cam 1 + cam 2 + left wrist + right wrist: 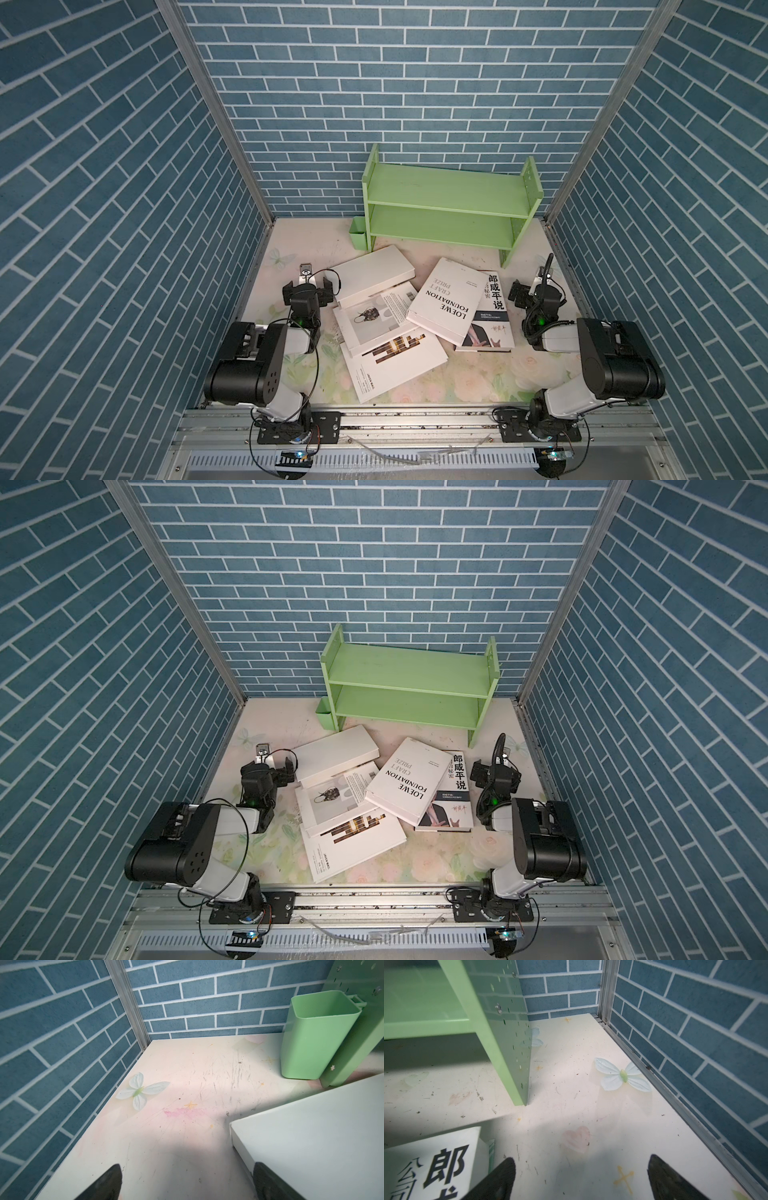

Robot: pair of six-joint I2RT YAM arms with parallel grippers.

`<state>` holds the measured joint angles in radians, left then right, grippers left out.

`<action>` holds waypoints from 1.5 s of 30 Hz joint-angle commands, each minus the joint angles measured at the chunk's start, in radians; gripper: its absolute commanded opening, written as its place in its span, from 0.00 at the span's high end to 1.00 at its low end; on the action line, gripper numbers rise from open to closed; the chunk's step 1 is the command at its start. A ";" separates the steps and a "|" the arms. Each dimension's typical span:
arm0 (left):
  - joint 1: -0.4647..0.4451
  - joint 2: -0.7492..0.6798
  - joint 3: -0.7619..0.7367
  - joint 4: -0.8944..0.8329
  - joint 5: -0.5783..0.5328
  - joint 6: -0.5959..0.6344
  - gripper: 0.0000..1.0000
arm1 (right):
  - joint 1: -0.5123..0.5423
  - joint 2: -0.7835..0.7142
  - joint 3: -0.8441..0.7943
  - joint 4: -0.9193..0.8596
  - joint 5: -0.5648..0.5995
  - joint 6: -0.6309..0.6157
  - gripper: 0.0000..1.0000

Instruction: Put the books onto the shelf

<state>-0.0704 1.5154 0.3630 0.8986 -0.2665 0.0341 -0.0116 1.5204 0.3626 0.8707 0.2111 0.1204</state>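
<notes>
Several white books lie in a loose overlapping pile mid-table in both top views: a plain white book [374, 274], a LOEWE book [451, 301], a book with a Chinese title and a portrait [494, 320], and two more [395, 361] below them. The light green shelf [449, 199] stands bare at the back wall. My left gripper [308, 286] is open just left of the plain white book [311, 1136], its right finger at the book's edge. My right gripper [536, 291] is open right of the Chinese-title book [436, 1163]. Both hold nothing.
A small green cup [315, 1036] hangs on the shelf's left side panel [363, 1043]. The shelf's right side panel [508, 1043] stands ahead of my right gripper [581, 1178]. Blue brick walls with metal corner posts [216, 108] close three sides.
</notes>
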 commanded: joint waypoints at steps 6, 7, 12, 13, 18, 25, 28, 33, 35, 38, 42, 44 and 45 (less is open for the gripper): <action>0.004 -0.361 0.076 -0.388 0.022 -0.061 0.00 | -0.002 -0.414 0.133 -0.528 -0.101 0.051 0.01; 0.004 -0.416 0.101 -0.459 0.046 -0.090 0.00 | -0.001 -0.471 0.152 -0.609 -0.123 0.094 0.01; -0.010 -0.616 0.244 -0.820 0.198 -0.284 0.01 | -0.001 -0.676 0.242 -0.961 -0.283 0.328 0.01; -0.016 -0.650 0.268 -0.875 0.243 -0.327 0.00 | 0.001 -0.708 0.251 -1.005 -0.335 0.383 0.01; -0.083 -0.748 0.326 -1.010 0.410 -0.586 0.00 | 0.042 -0.803 0.193 -0.981 -0.561 0.724 0.01; -0.412 -0.769 0.261 -0.967 0.349 -0.870 0.01 | 0.308 -0.861 0.138 -0.870 -0.421 0.941 0.01; -0.560 -0.755 0.246 -0.922 0.271 -0.928 0.00 | 0.415 -0.838 0.133 -0.809 -0.367 1.003 0.01; -0.685 -0.685 0.291 -0.855 0.253 -0.910 0.00 | 0.567 -0.751 0.135 -0.696 -0.313 1.040 0.01; -0.686 -0.647 0.290 -0.781 0.315 -0.913 0.01 | 0.577 -0.723 0.122 -0.634 -0.336 1.061 0.01; -0.670 -0.579 0.329 -0.806 0.378 -0.918 0.00 | 0.554 -0.706 0.108 -0.740 -0.326 1.157 0.01; -0.660 -0.452 0.447 -0.917 0.458 -0.852 0.00 | 0.497 -0.714 0.089 -0.775 -0.352 1.181 0.01; -0.657 -0.388 0.494 -0.971 0.496 -0.819 0.01 | 0.472 -0.730 0.132 -0.918 -0.339 1.161 0.04; -0.655 -0.357 0.516 -0.989 0.519 -0.800 0.01 | 0.462 -0.736 0.164 -1.012 -0.320 1.147 0.04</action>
<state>-0.7353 1.1023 0.8200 -0.0063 0.1654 -0.8341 0.4751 0.8093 0.4629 0.0456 -0.1421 1.2381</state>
